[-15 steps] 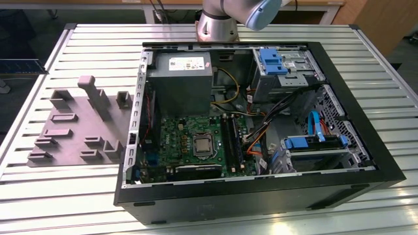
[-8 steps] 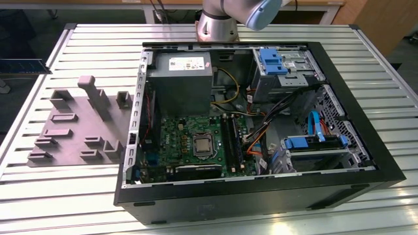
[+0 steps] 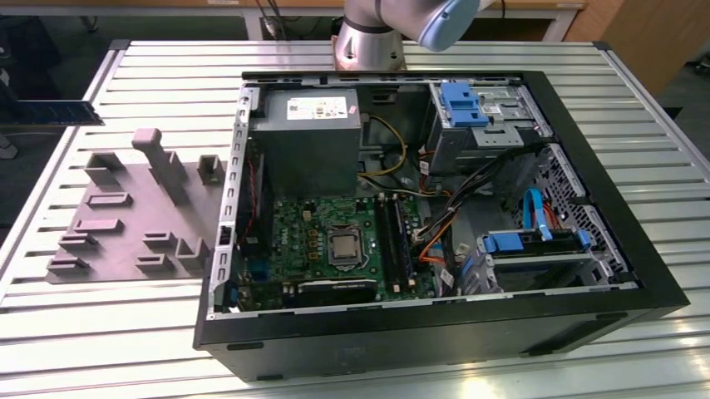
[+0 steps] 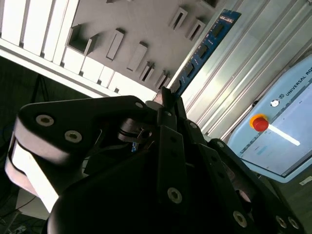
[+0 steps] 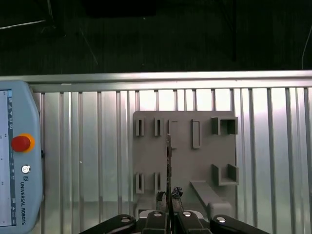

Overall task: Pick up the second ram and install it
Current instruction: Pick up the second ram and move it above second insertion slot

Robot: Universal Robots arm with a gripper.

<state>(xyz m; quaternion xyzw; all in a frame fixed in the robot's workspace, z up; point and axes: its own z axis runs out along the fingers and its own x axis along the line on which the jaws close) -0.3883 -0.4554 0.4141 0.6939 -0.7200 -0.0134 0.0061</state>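
Pinching the ram (image 4: 204,48) near its middle, the gripper (image 4: 165,97) presses its fingers onto the stick's two faces.

- Ram: narrow blue-green board with a row of black chips, seen flat-on in the second wrist view.
- Long axis: level, crosswise to the downward-pointing gripper. Both ends are free, one to each side of the fingers.
- First wrist view: the stick is edge-on, a thin dark line running from between the fingers out over the tray's middle.
- Exterior view: the same ram (image 3: 50,112), as judged, is a dark green-edged strip at that view's left edge, beyond the tray's far corner. One free end is cut by the frame. It looks carried clear of the tray, not seated in it.
- Tray: grey, with blocks and pockets, at the end of the bench (image 3: 145,332) on the exterior view's left.
- Case (image 3: 444,332): open, mid-bench, well apart from the ram. The motherboard (image 3: 305,224) lies inside with long black slots (image 3: 394,237). Whether any slot is filled is too small to tell.
- Pendant (image 5: 19,161): on the bench near the tray, apart from it.
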